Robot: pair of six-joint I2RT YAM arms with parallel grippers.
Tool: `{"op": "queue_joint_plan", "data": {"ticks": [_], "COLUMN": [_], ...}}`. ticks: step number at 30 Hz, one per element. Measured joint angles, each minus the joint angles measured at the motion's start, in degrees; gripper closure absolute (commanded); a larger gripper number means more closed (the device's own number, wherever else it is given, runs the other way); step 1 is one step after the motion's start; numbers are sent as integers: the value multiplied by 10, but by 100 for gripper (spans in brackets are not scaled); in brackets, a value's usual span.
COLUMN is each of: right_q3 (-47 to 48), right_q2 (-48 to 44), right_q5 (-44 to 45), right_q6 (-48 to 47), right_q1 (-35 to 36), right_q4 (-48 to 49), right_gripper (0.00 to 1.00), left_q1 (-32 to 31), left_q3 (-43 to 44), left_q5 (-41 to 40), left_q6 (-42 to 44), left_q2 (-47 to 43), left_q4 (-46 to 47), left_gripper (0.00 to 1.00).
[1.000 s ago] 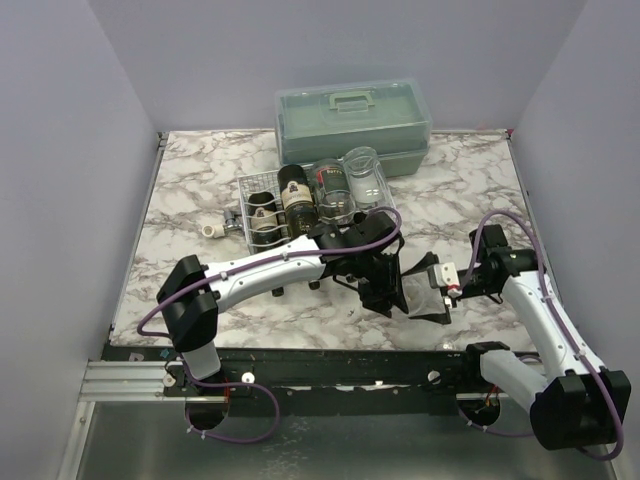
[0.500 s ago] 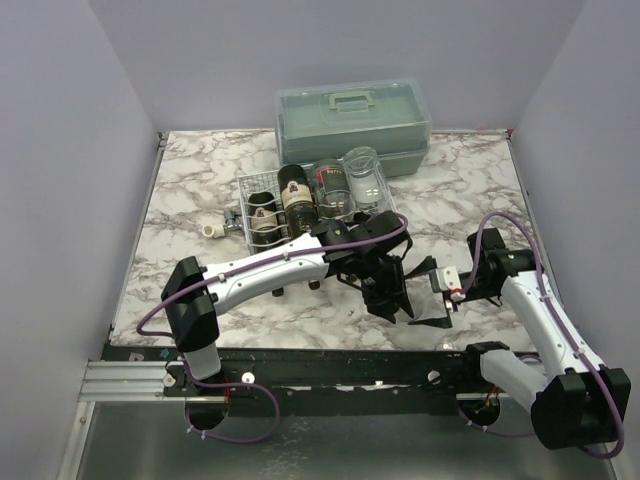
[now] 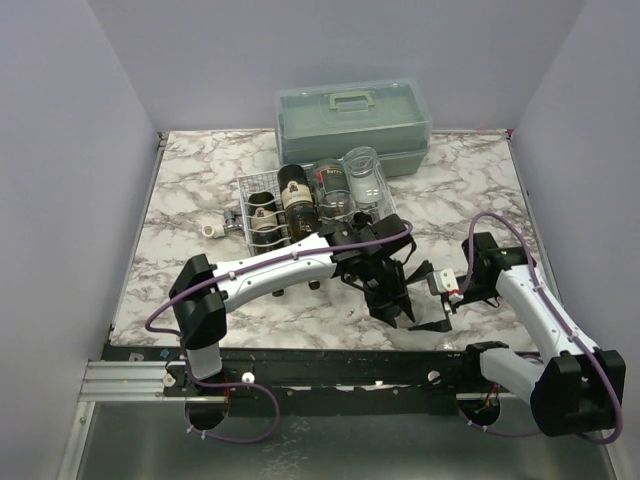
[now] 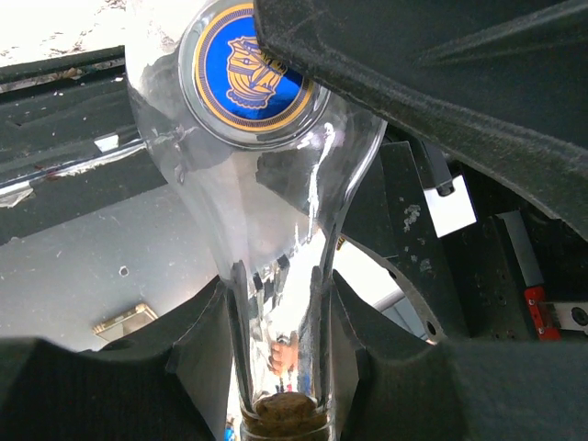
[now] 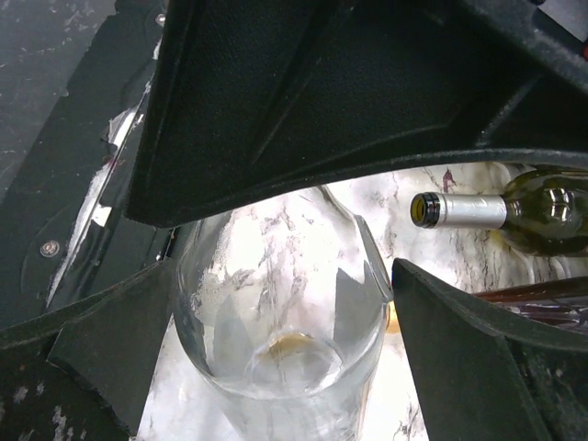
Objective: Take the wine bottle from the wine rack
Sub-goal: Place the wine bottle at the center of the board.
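Observation:
A clear glass wine bottle [image 4: 248, 165] with a round blue and gold badge and a cork is off the white wire wine rack [image 3: 262, 185], low over the table's front centre-right. My left gripper [image 4: 280, 367] is shut on the bottle's thin neck just above the cork. In the top view the left gripper [image 3: 395, 298] and right gripper [image 3: 440, 298] face each other and hide most of the bottle. My right gripper [image 5: 285, 358] is open, one finger on each side of the bottle's wide base [image 5: 276, 322].
The rack holds several more bottles, among them a dark one [image 3: 295, 195] and a clear one [image 3: 365, 175]. A green bottle with a silver foil neck [image 5: 505, 209] lies beyond my right gripper. A grey-green plastic case [image 3: 352, 115] stands behind the rack. A small white object [image 3: 212, 231] lies left of it.
My left gripper has held the bottle nearly still. The right gripper has barely moved, and its open fingers still stand around the bottle's base.

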Motion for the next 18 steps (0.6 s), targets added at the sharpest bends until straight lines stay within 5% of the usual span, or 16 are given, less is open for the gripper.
{"op": "queue_joint_plan", "data": {"ticks": [12,18], "right_q3": [-2,-2], "right_q2": [7,18], "right_q5": [1,-5], "right_q6": [13,26], "right_q1": [0,2], "right_q4": [6,-7], "right_gripper": [0,0], "left_q1": [1,5], "left_q3": [45,58], "left_q5": [9,12], "left_q6": [5,11], "left_q2": [16,15], "left_q4": [9,31], "left_gripper": [36,34]}}
